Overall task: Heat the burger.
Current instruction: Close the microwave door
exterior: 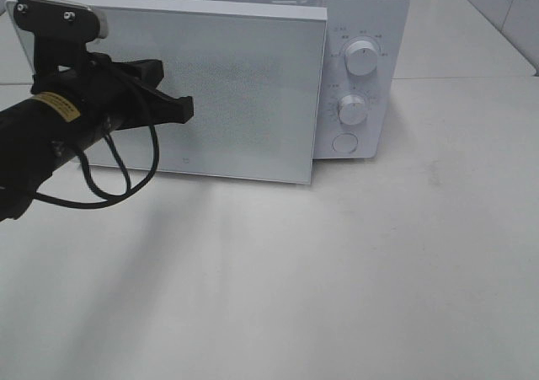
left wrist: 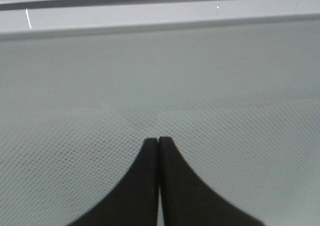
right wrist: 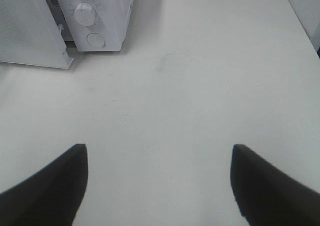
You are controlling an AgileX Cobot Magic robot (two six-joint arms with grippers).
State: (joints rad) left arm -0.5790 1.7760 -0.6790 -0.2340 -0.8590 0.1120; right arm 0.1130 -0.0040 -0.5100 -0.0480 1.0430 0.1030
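The burger is out of view in every frame. A white microwave (exterior: 362, 26) stands at the back of the table, its door (exterior: 244, 93) almost closed, with a narrow gap on the knob side. My left gripper (exterior: 187, 109) is shut, its black tips pressed against the front of the door (left wrist: 160, 85). In the left wrist view the fingertips (left wrist: 150, 151) meet with nothing between them. My right gripper (right wrist: 159, 158) hovers open over bare table, well to the right of the microwave (right wrist: 97, 15).
Two round knobs (exterior: 362, 58) and a round button (exterior: 344, 142) sit on the microwave's control panel. The white table (exterior: 337, 270) stretches in front. A black cable (exterior: 118, 178) loops under the left arm.
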